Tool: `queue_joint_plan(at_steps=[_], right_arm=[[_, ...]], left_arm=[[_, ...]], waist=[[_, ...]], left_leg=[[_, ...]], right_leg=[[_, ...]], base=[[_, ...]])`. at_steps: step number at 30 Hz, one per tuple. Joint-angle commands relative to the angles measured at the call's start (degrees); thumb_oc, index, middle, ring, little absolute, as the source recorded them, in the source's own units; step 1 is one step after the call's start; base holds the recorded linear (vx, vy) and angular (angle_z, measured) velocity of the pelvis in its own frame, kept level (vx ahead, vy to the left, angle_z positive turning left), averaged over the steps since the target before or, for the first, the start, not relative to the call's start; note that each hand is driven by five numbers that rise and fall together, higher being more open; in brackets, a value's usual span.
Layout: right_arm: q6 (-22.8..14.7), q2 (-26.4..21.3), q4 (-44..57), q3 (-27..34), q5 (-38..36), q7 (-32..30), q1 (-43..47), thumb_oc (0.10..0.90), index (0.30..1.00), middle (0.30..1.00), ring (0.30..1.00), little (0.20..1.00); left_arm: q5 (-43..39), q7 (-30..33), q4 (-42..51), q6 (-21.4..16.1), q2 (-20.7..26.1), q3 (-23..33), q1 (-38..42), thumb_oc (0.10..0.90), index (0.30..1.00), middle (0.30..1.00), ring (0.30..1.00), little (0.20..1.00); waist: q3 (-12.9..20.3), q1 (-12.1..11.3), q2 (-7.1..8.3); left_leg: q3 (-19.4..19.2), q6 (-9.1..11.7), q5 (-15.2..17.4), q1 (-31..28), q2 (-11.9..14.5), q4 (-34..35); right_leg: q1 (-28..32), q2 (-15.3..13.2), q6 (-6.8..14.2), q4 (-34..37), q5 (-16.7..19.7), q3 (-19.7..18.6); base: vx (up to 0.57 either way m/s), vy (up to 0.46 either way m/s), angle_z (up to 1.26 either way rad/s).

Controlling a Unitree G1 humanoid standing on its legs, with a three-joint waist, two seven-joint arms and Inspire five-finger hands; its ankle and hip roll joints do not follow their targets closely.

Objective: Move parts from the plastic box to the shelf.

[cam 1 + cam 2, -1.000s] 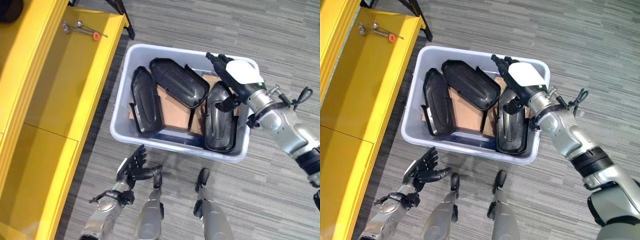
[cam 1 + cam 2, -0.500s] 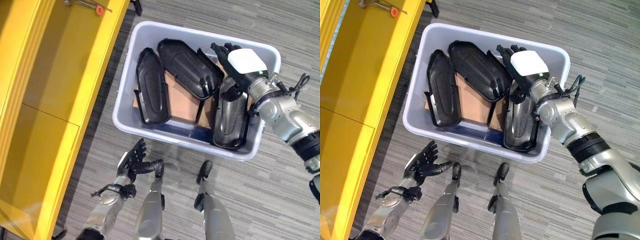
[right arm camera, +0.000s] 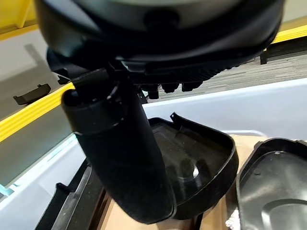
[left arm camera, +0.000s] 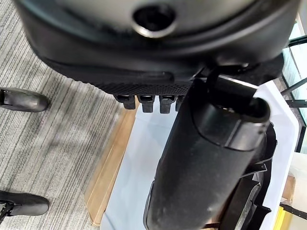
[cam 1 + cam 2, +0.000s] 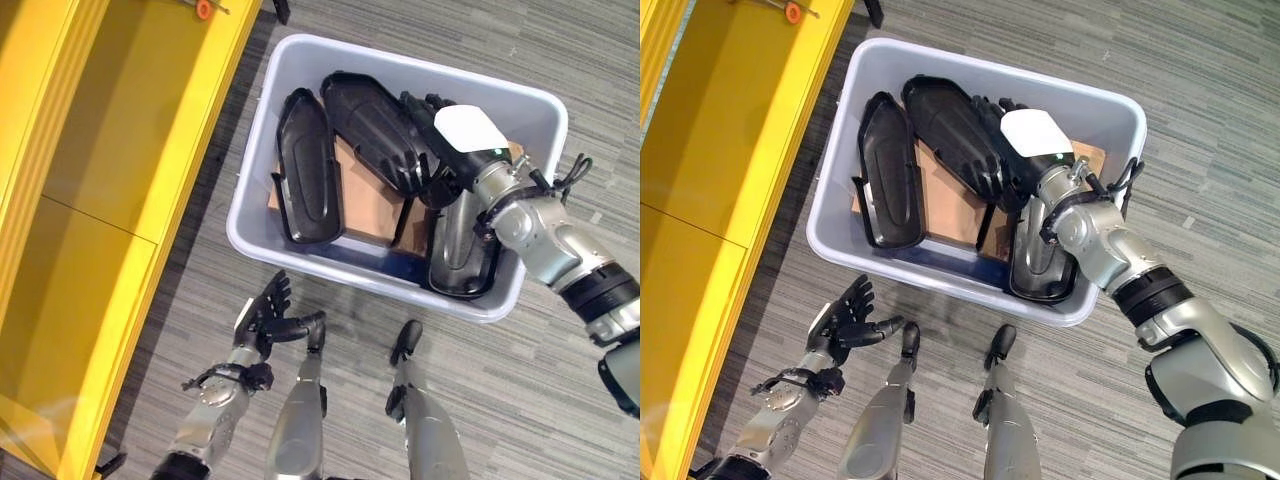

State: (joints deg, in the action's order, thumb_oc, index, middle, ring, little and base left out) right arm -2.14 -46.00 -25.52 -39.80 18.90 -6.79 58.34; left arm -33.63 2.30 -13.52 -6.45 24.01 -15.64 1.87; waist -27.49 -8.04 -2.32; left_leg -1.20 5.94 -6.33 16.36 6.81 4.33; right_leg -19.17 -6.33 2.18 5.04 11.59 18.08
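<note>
A grey plastic box stands on the floor and holds three black moulded parts. One lies along its left side, one slants across the middle, and one lies at the right. My right hand is inside the box, open, its straight fingers over the middle part's right end. I cannot tell if they touch it. In the right wrist view the thumb hangs in front of that part's rim. My left hand hovers open and low, in front of the box.
The yellow shelf runs along the left, its broad surface bare beside the box. An orange-tipped tool lies at its far end. Brown cardboard lines the box bottom between the parts. Grey striped floor surrounds the box.
My right hand has moved left inside the box, from above the right part to the middle part's right end. The camera has shifted. The left hand has barely moved.
</note>
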Motion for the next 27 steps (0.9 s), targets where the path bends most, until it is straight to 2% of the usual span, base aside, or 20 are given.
queue_joint_plan(at_steps=[1, 11, 17, 20, 27], right_arm=[[-1.75, -1.37, 1.33, -1.91, -2.47, -3.64, 7.86, 0.9, 1.0, 1.0, 1.0, 1.0], [-1.29, -0.92, -1.18, -2.68, -2.38, -4.39, 8.33, 0.9, 1.0, 1.0, 1.0, 1.0], [-0.62, -3.06, -2.77, -4.29, 0.5, -4.47, 9.79, 0.9, 1.0, 1.0, 1.0, 1.0], [-0.7, -5.26, -3.6, -7.19, 2.83, -4.31, 12.65, 0.9, 1.0, 1.0, 1.0, 1.0], [-0.49, -7.43, -6.37, -10.59, 3.65, -4.87, 17.41, 0.9, 1.0, 1.0, 1.0, 1.0]], left_arm=[[-1.66, 0.98, 4.87, -4.38, 2.63, -0.62, -1.05, 0.9, 1.0, 1.0, 1.0, 1.0], [-1.8, 1.88, 4.94, -4.85, 2.66, -0.83, -0.29, 0.9, 1.0, 1.0, 1.0, 1.0], [-1.62, 2.37, 5.19, -4.99, 2.83, -0.57, -0.03, 0.9, 1.0, 1.0, 1.0, 1.0], [-1.5, 2.43, 5.43, -5.13, 3.22, -0.8, 0.3, 0.9, 1.0, 1.0, 1.0, 1.0], [-1.23, 3.27, 6.69, -5.77, 3.86, -0.45, 0.67, 0.9, 1.0, 1.0, 1.0, 1.0]], waist=[[1.44, -0.25, 1.69], [0.43, -0.64, 1.8], [-0.7, -0.76, 1.69], [-1.35, -0.78, 1.5], [-2.3, -1.16, 0.9]], left_leg=[[-2.49, 1.01, -3.11, 0.68, 3.9, 0.67], [-1.92, 1.1, -3.49, 2.16, 3.79, 0.67], [-1.65, 1.19, -3.41, 3.23, 3.88, 0.54], [-1.46, 1.33, -3.55, 4.4, 3.93, 0.3], [-0.65, 1.35, -3.92, 7.87, 3.73, -0.18]], right_leg=[[-4.07, -5.49, 4.15, -13.21, -7.09, -2.15], [-5.26, -5.61, 4.16, -13.6, -7.17, -1.71], [-6.63, -5.59, 4.17, -14.5, -7.66, -1.57], [-7.99, -5.88, 4.21, -15.42, -8.04, -1.39], [-12.05, -6.42, 4.18, -17.71, -8.68, -1.36]], base=[[0.0, 0.0, 0.0], [0.0, -0.005, 0.02], [0.01, -0.007, 0.05], [0.01, -0.007, 0.0], [0.01, -0.01, 0.02]])
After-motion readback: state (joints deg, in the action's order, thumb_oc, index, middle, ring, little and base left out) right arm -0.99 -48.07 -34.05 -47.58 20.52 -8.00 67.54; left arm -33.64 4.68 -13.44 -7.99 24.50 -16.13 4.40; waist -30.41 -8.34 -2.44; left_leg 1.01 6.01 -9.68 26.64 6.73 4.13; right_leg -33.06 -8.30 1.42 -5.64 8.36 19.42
